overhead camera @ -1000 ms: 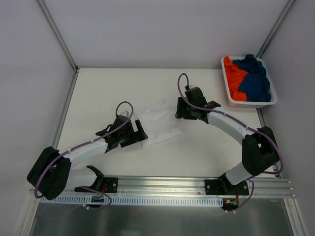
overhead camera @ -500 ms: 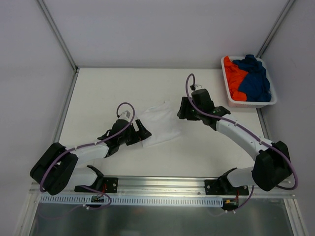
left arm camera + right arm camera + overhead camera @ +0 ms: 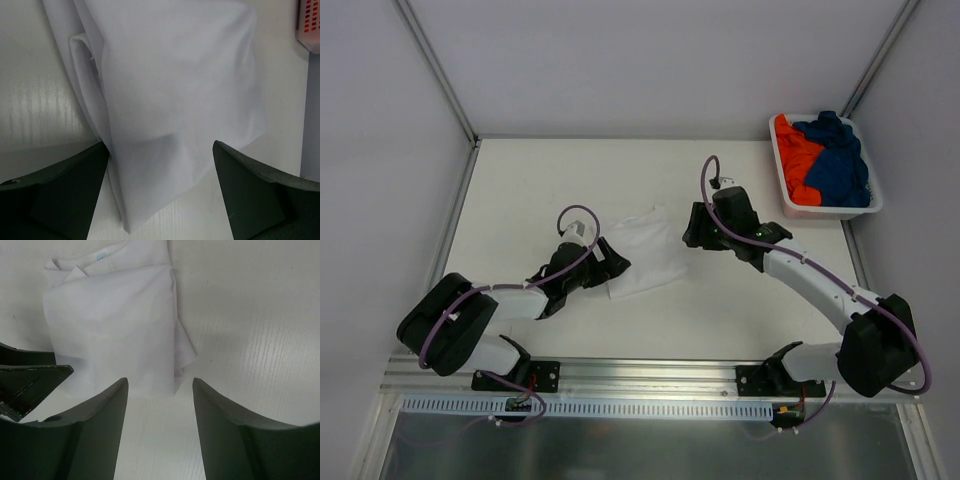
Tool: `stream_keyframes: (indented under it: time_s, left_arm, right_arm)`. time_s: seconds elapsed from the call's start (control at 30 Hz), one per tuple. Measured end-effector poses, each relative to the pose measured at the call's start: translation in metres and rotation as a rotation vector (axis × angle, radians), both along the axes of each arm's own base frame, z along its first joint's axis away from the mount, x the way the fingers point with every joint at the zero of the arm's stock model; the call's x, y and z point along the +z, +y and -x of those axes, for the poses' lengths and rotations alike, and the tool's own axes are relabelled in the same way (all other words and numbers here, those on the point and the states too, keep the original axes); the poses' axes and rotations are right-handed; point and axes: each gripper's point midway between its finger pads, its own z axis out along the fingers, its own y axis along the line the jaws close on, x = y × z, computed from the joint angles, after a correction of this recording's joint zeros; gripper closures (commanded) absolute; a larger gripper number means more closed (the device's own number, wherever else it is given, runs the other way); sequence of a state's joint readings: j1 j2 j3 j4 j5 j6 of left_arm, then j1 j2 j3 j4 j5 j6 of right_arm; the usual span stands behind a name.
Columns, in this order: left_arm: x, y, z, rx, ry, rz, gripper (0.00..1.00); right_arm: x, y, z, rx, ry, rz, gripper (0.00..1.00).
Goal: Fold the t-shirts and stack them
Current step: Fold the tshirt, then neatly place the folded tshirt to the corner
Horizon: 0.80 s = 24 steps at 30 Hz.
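The white t-shirt [image 3: 645,250] lies folded into a small bundle mid-table, with a tiny blue mark [image 3: 102,255] at its collar. My left gripper [image 3: 616,266] is open at the shirt's near-left edge. In the left wrist view [image 3: 160,200] the shirt's corner [image 3: 165,115] lies between the spread jaws. My right gripper [image 3: 691,229] is open at the shirt's right edge. In the right wrist view [image 3: 160,385] the shirt [image 3: 110,325] lies just ahead of the tips. The orange t-shirt [image 3: 794,157] and the dark blue t-shirt [image 3: 838,160] lie crumpled in the basket.
The white plastic basket [image 3: 830,211] stands at the table's back right corner, and its corner shows in the left wrist view [image 3: 310,25]. Grey walls enclose the table on three sides. The left gripper's fingers [image 3: 30,380] show at the left of the right wrist view.
The left gripper has slid right, up to the shirt's edge. The right gripper has shifted slightly right off the shirt. The white shirt looks about the same.
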State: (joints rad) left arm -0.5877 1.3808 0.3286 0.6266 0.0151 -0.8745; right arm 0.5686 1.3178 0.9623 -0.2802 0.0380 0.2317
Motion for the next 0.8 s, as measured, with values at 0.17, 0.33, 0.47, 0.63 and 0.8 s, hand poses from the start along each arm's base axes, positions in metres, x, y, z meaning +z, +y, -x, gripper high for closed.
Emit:
stream_keyframes:
  time_s: [0.17, 0.33, 0.47, 0.63, 0.8]
  left_arm:
    - [0.001, -0.004, -0.007, 0.001, -0.012, 0.008, 0.16]
    - [-0.008, 0.001, -0.006, 0.021, 0.018, -0.027, 0.92]
    - [-0.021, 0.004, -0.003, 0.023, 0.082, -0.073, 1.00]
    - [-0.022, 0.003, -0.009, 0.035, 0.110, -0.099, 1.00]
    - [-0.021, 0.013, -0.017, 0.100, 0.152, -0.173, 1.00]
  right_arm:
    - [0.002, -0.001, 0.002, -0.001, -0.007, -0.005, 0.42]
    - [0.006, -0.002, 0.003, -0.003, -0.016, -0.013, 0.42]
    - [0.006, -0.002, 0.004, -0.005, -0.018, -0.018, 0.42]
    - [0.005, -0.005, 0.009, -0.010, -0.018, -0.026, 0.42]
    - [0.014, -0.008, 0.014, -0.013, -0.044, -0.045, 0.41]
